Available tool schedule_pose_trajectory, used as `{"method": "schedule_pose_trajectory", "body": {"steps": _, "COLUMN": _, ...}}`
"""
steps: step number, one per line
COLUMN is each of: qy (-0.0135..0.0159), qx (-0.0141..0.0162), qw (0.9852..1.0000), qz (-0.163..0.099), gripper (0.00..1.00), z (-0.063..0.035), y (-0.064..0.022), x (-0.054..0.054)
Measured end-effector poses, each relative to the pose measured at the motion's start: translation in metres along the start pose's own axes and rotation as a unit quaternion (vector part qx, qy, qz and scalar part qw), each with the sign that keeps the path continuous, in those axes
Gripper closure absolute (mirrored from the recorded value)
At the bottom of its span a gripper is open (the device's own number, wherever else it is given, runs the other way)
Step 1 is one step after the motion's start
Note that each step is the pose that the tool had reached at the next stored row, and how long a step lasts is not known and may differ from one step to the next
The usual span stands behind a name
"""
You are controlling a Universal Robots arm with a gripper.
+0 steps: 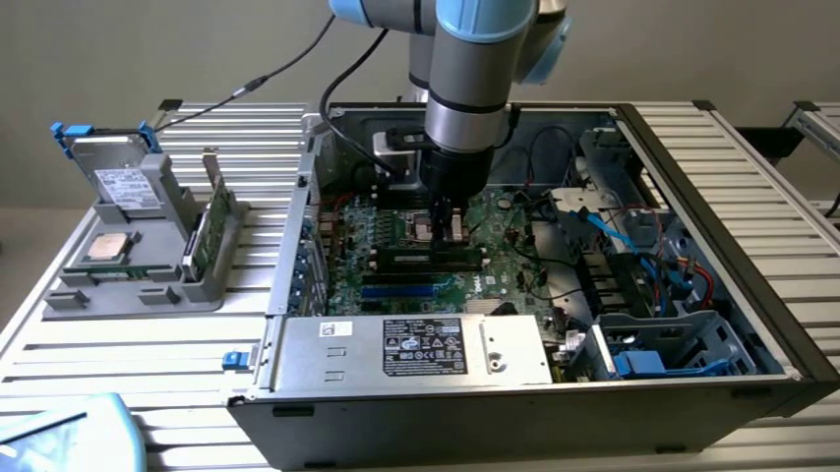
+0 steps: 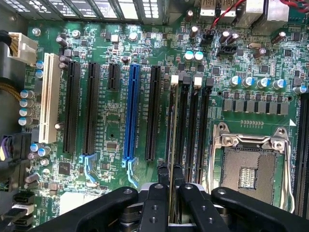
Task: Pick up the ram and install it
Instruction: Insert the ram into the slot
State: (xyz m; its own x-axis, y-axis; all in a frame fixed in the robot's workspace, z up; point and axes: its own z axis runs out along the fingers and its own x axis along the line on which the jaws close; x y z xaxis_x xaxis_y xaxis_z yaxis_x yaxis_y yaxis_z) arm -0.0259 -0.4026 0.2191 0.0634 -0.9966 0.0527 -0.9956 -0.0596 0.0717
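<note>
Motherboard (image 2: 108, 108) beneath, claw (image 2: 170, 193) pinching edge-on ram (image 2: 173, 121)

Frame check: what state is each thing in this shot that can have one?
ram: held edge-on by the gripper, over the memory slots; whether it is seated cannot be told.
gripper: shut on the ram.
processor socket: no chip in it.
blue slot: empty.
computer case: side open.

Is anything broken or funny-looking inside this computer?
Nothing looks broken or spilled. The one odd sight is the processor socket: it sits empty, while a square silver chip lies outside the case on the grey tray. The ram in the gripper runs straight along the memory slots.
</note>
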Motion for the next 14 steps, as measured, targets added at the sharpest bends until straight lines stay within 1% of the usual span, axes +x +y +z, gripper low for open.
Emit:
{"method": "schedule_pose_trajectory", "body": {"steps": 7, "qy": 0.0, "qx": -0.0002, "qw": 1.0, "qz": 0.002, "gripper": 0.86, "z": 0.0008, "y": -0.0002, "x": -0.003}}
{"method": "schedule_pose_trajectory", "body": {"steps": 14, "qy": 0.0, "qx": -0.0002, "qw": 1.0, "qz": 0.002, "gripper": 0.86, "z": 0.0009, "y": -0.0002, "x": -0.0036}}
